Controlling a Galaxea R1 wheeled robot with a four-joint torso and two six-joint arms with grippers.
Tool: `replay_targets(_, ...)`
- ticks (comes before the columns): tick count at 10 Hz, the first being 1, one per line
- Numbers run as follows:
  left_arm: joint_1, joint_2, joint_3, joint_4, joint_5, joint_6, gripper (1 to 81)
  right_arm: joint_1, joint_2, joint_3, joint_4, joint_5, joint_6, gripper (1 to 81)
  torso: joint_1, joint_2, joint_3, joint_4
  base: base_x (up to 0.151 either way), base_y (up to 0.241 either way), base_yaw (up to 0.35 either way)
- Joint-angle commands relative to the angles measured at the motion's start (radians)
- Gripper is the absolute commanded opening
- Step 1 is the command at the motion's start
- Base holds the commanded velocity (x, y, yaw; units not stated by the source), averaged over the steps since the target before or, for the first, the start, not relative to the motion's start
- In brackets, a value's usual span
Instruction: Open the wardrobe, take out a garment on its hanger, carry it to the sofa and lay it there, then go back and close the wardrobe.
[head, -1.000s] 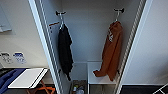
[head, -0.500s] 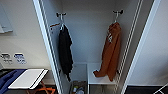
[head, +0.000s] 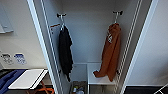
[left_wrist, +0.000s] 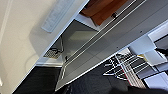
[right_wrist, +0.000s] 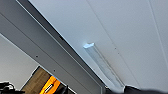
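Wardrobe (head: 85, 37): open, smooth flat white panels, thin metal rails running up its inner side walls; a white shelf low inside.
Garment (head: 110, 53): soft orange fabric, hanging in long limp folds from the right hook, small white label near the collar; its lower end rests on the shelf.
Hanger (head: 115, 17): thin, white, curved hook caught on a dark bracket.
Black garment (head: 65, 53): dark, matte, draped from the left hook.
Door handle (right_wrist: 102, 66): narrow raised white bar on a smooth door panel, just beside the right wrist camera.
Gripper state: cannot tell for either arm; fingers not made out.
Bench (head: 27, 78): flat white top, rounded corners.
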Motion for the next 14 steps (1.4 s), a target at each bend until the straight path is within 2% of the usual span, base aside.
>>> replay_targets(1,0.025,0.048,-0.141,-0.005,-0.081,-0.029,81.1,-0.058,-0.008,-0.152,-0.002,0.025,0.043,81.1,0.000,0.000,0.000,0.000,0.000,0.000,0.000)
replay_targets(3,0.054,0.149,-0.287,-0.037,-0.075,-0.067,81.1,-0.132,0.091,-0.314,0.004,0.034,0.110,81.1,0.000,0.000,0.000,0.000,0.000,0.000,0.000)
replay_targets(5,0.092,0.289,-0.472,-0.057,-0.062,-0.117,81.1,-0.216,0.248,-0.513,0.004,0.022,0.170,81.1,0.000,-0.001,0.000,0.000,0.000,0.000,0.000)
replay_targets(8,0.132,0.433,-0.694,-0.070,-0.004,-0.191,81.1,-0.321,0.450,-0.770,0.004,0.005,0.238,81.1,-0.001,-0.001,0.001,0.000,0.000,0.000,0.000)
replay_targets(10,0.157,0.520,-0.821,-0.070,0.014,-0.202,81.1,-0.376,0.574,-0.907,0.004,0.004,0.259,81.1,-0.001,-0.001,0.001,0.000,0.000,0.000,0.000)
replay_targets(12,0.158,0.586,-0.888,-0.068,0.106,-0.202,81.1,-0.414,0.662,-0.989,0.003,-0.030,0.261,81.1,-0.001,-0.001,0.001,0.000,0.000,0.000,0.000)
replay_targets(14,0.172,0.660,-0.978,-0.070,0.117,-0.202,81.1,-0.451,0.765,-1.107,-0.009,-0.049,0.259,81.1,-0.001,-0.001,0.001,0.000,0.000,0.000,0.000)
